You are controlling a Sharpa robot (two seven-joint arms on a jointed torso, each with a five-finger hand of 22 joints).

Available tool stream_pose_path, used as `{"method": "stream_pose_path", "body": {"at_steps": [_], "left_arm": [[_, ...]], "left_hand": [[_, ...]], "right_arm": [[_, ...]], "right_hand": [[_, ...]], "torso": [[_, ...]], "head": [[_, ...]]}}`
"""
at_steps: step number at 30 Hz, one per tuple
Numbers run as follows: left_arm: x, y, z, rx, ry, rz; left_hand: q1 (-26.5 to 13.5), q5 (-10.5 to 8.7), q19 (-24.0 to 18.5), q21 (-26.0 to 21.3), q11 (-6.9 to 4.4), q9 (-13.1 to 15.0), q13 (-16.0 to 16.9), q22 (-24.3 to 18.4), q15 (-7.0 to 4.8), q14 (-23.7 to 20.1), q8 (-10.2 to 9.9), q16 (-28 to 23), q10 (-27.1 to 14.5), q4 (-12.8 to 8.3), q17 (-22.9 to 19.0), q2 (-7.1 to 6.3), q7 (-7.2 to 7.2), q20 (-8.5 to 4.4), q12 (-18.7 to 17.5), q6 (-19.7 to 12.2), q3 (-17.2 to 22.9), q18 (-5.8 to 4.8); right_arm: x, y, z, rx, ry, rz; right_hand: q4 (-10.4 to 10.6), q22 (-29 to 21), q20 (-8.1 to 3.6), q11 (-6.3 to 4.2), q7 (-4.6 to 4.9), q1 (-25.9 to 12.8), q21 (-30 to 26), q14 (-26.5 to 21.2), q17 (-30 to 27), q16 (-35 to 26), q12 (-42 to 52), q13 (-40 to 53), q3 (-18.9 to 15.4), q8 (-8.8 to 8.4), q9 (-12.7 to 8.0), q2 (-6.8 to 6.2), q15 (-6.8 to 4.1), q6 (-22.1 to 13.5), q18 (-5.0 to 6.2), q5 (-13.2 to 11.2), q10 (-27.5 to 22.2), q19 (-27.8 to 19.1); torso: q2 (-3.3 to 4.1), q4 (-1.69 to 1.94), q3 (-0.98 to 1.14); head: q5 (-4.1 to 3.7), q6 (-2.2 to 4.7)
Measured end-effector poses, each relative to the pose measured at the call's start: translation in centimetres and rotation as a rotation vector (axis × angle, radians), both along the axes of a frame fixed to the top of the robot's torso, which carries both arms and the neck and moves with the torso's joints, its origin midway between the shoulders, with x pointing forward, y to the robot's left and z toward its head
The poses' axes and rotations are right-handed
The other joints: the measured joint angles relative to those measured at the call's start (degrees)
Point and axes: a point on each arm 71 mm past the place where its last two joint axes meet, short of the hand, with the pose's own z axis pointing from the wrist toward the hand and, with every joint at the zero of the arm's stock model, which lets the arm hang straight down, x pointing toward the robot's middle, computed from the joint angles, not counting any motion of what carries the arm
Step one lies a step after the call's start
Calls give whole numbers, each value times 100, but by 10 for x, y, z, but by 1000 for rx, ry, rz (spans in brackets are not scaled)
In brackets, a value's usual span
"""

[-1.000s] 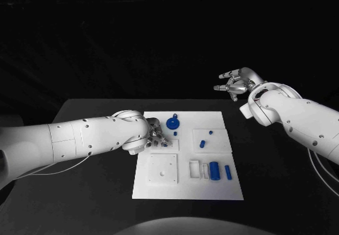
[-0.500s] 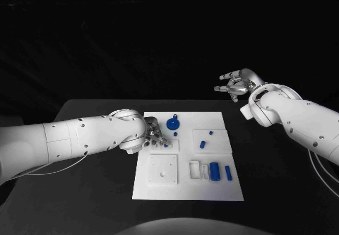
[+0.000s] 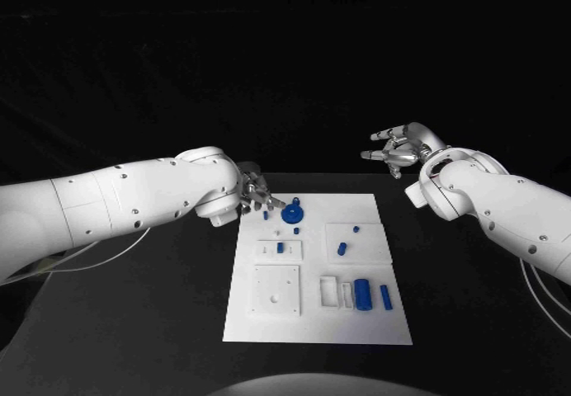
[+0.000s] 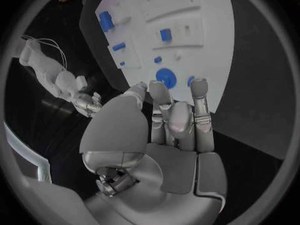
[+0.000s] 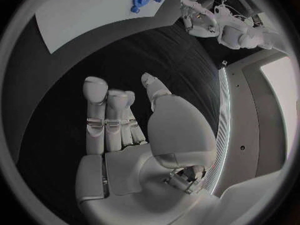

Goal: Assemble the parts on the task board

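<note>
The white task board (image 3: 315, 326) lies in the middle of the black table. A round blue disc part (image 3: 291, 216) sits near its far edge. A small blue peg (image 3: 280, 247) stands in a little white block, and another blue piece (image 3: 341, 245) lies to its right. A thick blue cylinder (image 3: 361, 290) and a slim blue bar (image 3: 384, 293) lie at the near right. My left hand (image 3: 253, 196) hovers by the board's far left corner, fingers stretched (image 4: 175, 130) over the disc (image 4: 165, 77), holding nothing. My right hand (image 3: 398, 148) hangs beyond the far right corner, fingers apart (image 5: 119, 125) and empty.
A white square plate with a hole (image 3: 275, 289) and a white bracket (image 3: 327, 285) rest on the board's near half. Bare black table surrounds the board. My left forearm (image 3: 131, 198) reaches in over the table's left side.
My left hand has lifted off the little white block and drawn back toward the board's far left corner, uncovering the blue peg standing there. The right hand has barely moved.
</note>
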Motion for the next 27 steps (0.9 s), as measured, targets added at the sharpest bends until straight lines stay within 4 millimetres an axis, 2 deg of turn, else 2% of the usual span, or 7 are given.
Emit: {"method": "stream_pose_path", "body": {"at_steps": [13,15,17,19,20,23,27], "left_arm": [[46,25,12,15,16,110],[50,26,12,17,19,115],[53,28,9,19,25,117],[54,29,6,22,33,119],[55,30,4,25,38,119],[57,31,-1,31,53,116],[57,32,-10,46,85,107]], "left_hand": [[-78,24,-84,-268,52,-952,951,4,-20,-260,-19,-468,9,-327,-810,124,121,-410,-616,-295,-27,-450],[-62,24,-104,-378,95,-1303,1042,-8,-10,-400,-19,-652,-33,-400,-1161,189,180,-492,-814,-443,-57,-576],[-74,24,-113,-446,231,-2436,990,-20,46,-444,-45,-631,-17,-434,-1202,256,424,-501,-850,-1120,-24,-573],[-67,24,-76,-508,247,-3402,860,-12,46,-444,-44,-550,0,-506,-1211,264,441,-465,-805,-1022,-68,-573],[-77,24,-58,-516,248,-3618,819,-4,46,-444,-44,-508,0,-533,-1201,273,438,-447,-762,-943,-95,-573],[-107,14,-31,-558,248,-3941,725,5,62,-427,-44,-396,0,-573,-1143,303,433,-458,-640,-878,-136,-573],[-107,-78,-9,-561,247,-3878,676,4,62,-428,-44,-299,0,-545,-1076,303,422,-438,-543,-828,-129,-573]], "right_arm": [[0,0,0,10,5,0],[0,1,0,11,5,1],[-1,2,0,12,5,3],[-1,2,0,13,4,4],[-1,2,0,13,4,5],[-1,2,1,13,3,6],[-2,2,1,13,3,7]], "right_hand": [[0,0,0,0,9,0,0,0,0,0,0,1,-29,0,0,0,0,-9,-5,0,0,0],[0,1,0,0,9,0,0,0,0,0,0,1,-29,0,0,0,0,-9,-5,0,0,0],[0,0,0,0,9,0,0,0,0,0,0,1,-29,0,0,0,0,-9,-6,0,0,0],[0,1,0,0,9,0,0,0,0,0,0,1,-29,0,0,0,0,-9,-6,29,0,0],[0,1,0,0,9,0,0,0,0,0,0,1,-29,0,0,0,0,-9,-6,29,0,0],[0,1,0,0,9,0,0,0,0,0,0,1,-29,0,0,0,0,-9,-7,29,0,0],[0,1,0,0,9,0,0,0,1,0,0,1,-29,0,0,0,0,-9,-7,57,0,0]], "torso": [[35,-13,-15],[45,-17,-15],[57,-23,-18],[69,-30,-18],[76,-33,-18],[94,-42,-19],[114,-53,-15]], "head": [[31,57],[34,65],[35,73],[35,80],[35,86],[35,94],[46,110]]}}
